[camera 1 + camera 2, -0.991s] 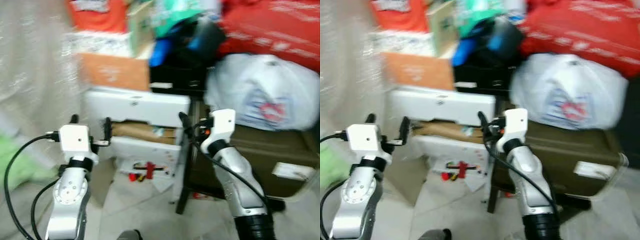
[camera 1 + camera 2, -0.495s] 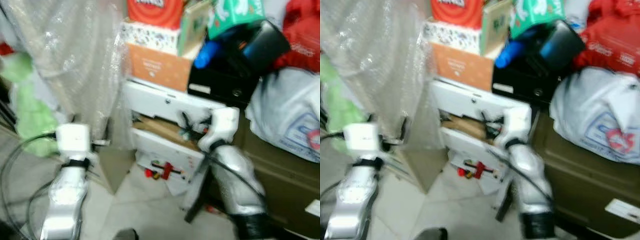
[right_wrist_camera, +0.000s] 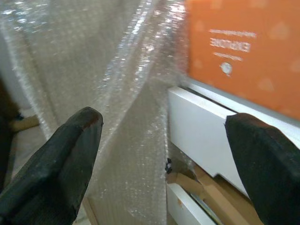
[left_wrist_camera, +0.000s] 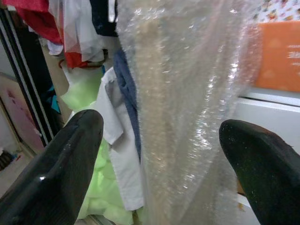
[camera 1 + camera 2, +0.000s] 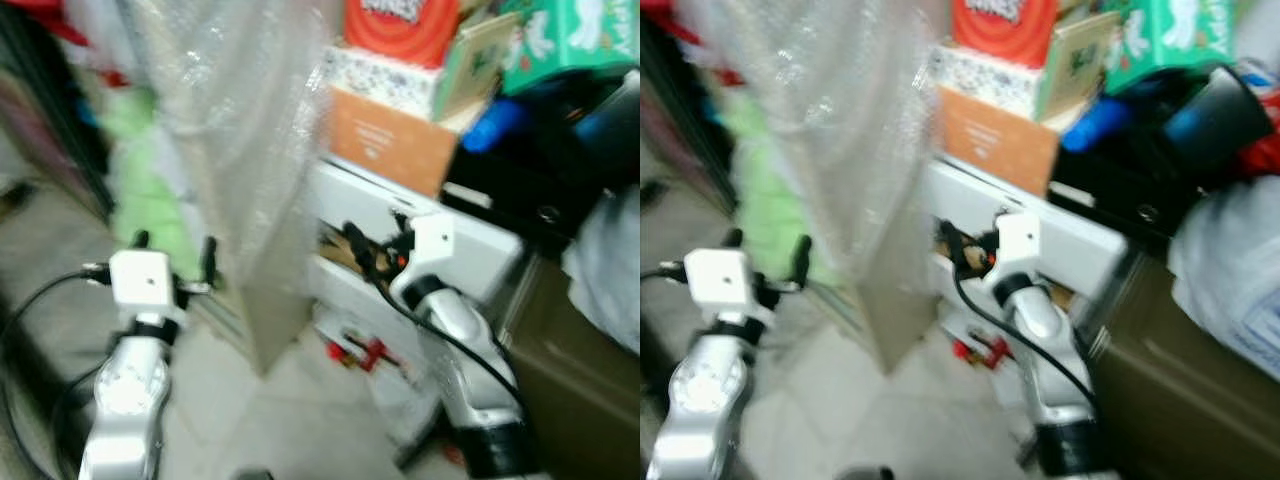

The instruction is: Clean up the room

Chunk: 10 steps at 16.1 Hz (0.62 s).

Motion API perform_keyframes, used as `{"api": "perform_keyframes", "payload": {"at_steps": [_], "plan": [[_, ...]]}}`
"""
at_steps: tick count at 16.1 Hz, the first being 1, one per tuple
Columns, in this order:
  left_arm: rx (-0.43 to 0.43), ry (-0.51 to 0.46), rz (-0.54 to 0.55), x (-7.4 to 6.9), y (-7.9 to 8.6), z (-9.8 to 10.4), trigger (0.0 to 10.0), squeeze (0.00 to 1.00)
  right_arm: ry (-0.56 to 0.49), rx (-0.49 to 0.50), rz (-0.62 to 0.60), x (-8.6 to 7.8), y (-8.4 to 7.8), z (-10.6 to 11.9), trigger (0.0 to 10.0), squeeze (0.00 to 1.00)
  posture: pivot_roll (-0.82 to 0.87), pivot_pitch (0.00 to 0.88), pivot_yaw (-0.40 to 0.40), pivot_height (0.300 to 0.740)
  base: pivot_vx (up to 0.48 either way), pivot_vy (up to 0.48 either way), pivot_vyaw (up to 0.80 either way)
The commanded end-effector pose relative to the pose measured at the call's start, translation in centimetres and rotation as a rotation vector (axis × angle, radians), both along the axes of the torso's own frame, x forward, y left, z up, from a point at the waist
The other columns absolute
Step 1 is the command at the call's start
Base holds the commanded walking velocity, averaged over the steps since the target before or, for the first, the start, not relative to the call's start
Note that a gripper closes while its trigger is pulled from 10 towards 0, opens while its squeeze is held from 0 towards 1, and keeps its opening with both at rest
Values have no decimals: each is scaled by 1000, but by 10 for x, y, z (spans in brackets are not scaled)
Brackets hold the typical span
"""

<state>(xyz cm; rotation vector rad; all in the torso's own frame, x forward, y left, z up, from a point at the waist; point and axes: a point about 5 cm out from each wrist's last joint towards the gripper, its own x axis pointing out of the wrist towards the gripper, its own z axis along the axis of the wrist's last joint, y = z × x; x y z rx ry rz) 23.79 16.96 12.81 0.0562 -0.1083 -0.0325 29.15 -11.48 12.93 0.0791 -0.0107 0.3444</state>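
Before the robot, a tall panel wrapped in bubble wrap (image 5: pixel 240 150) leans against a white cabinet (image 5: pixel 470 250) stacked with an orange box (image 5: pixel 385 150) and other boxes. Green clothes (image 5: pixel 150 190) hang to the left of the wrap. Both arms are raised in the air: the left gripper (image 5: pixel 172 262) and the right gripper (image 3: pixel 164 136) each have fingers spread wide, holding nothing. Small red items (image 5: pixel 360 352) lie on the floor beneath the cabinet

Bubble-wrapped panel (image 5: pixel 250 150) stands upright beside stacked boxes (image 5: pixel 400 110)

Home storeroom: stacked boxes (image 5: pixel 385 145), hanging clothes (image 4: pixel 75 28).
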Motion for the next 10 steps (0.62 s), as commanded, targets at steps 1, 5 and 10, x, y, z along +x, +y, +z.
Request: {"api": "perform_keyframes", "payload": {"at_steps": [1,5,10], "plan": [[4,-9,-10,0,1,3,10000,0,-10,6,0,1,0,2,10000,0,-63,0,-19,740,0,0,800],[10,-17,-22,4,1,7,10000,0,-13,11,-8,5,1,4,10000,0,-63,0,-20,740,0,0,800],[19,-18,-42,4,0,11,10000,0,-26,-15,6,7,9,9,10000,0,-52,30,-33,740,0,0,800]]}}
